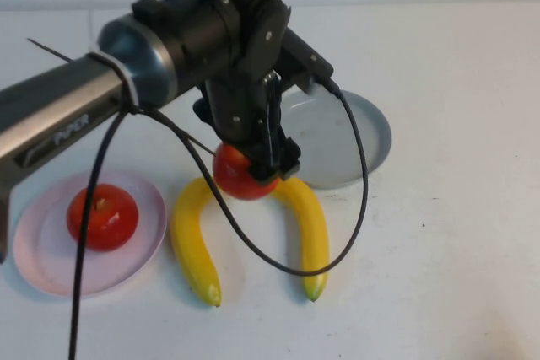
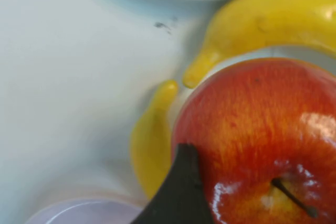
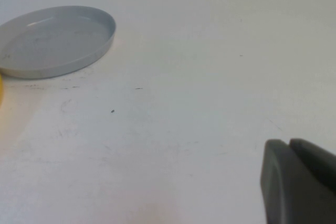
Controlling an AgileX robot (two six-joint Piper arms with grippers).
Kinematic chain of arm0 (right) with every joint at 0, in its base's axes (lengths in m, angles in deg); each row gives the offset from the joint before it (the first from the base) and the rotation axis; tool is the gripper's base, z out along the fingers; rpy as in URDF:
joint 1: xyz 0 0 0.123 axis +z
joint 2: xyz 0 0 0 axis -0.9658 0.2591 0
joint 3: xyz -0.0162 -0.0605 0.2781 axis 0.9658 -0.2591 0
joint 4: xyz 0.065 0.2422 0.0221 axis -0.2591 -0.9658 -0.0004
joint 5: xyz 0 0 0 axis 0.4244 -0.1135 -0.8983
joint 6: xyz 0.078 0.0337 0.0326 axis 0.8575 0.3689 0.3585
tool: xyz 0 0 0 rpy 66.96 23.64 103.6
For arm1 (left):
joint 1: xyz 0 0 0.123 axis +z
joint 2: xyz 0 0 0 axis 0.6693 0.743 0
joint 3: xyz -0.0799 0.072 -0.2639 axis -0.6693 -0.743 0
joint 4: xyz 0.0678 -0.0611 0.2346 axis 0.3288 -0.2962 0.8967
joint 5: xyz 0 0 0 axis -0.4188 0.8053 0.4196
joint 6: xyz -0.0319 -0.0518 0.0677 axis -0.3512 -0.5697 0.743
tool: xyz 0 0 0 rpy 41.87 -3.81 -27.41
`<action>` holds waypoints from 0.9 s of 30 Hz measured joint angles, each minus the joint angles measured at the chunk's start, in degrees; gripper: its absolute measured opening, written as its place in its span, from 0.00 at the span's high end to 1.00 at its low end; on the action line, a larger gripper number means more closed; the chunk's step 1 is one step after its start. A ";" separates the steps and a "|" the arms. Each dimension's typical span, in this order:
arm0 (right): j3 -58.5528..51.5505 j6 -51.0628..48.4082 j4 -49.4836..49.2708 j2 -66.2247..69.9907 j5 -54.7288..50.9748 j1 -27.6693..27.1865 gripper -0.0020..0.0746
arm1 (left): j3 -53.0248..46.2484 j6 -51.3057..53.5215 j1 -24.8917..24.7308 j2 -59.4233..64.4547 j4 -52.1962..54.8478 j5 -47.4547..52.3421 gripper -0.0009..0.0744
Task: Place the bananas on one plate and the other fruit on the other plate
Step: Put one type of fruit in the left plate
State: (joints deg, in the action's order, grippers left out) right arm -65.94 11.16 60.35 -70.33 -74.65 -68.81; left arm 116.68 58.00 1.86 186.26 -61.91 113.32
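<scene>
1. White tabletop (image 1: 456,276) fills the scene, lightly scuffed, with a pale wall behind it.
2. On that surface, the left gripper (image 1: 253,162) hangs over the table's middle, its jaws spread wide around a shiny round red apple (image 1: 243,176); one dark finger (image 2: 181,192) lies against the apple's side, and the apple is gripped.
3. That apple is held in the air above the upper ends of two curved glossy yellow bananas: the left banana (image 1: 192,242) and the right banana (image 1: 310,229), both lying on the table.
4. Just beyond the right banana lies the round shallow grey-blue plate (image 1: 371,137).
5. Well to the left lies the round pale pink plate (image 1: 38,250), carrying a second shiny red apple (image 1: 103,217).
6. Only the right gripper (image 3: 299,182) shows in its own wrist view, jaws pressed together, above bare table away from the grey-blue plate.
</scene>
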 joint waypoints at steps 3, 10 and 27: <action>0.00 0.00 0.00 0.00 0.00 0.00 1.00 | 0.38 -1.90 0.00 -3.26 2.33 0.66 0.22; 0.00 0.00 0.00 0.00 0.00 0.00 1.00 | -2.01 -5.15 2.38 -7.37 3.71 1.18 0.22; 0.00 0.00 0.00 0.00 0.00 0.00 1.00 | -25.94 -13.42 13.24 -27.58 6.07 1.28 0.23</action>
State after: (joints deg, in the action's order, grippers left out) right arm -65.94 11.16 60.35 -70.33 -74.65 -68.81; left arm 90.74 44.57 15.11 158.68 -55.84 114.60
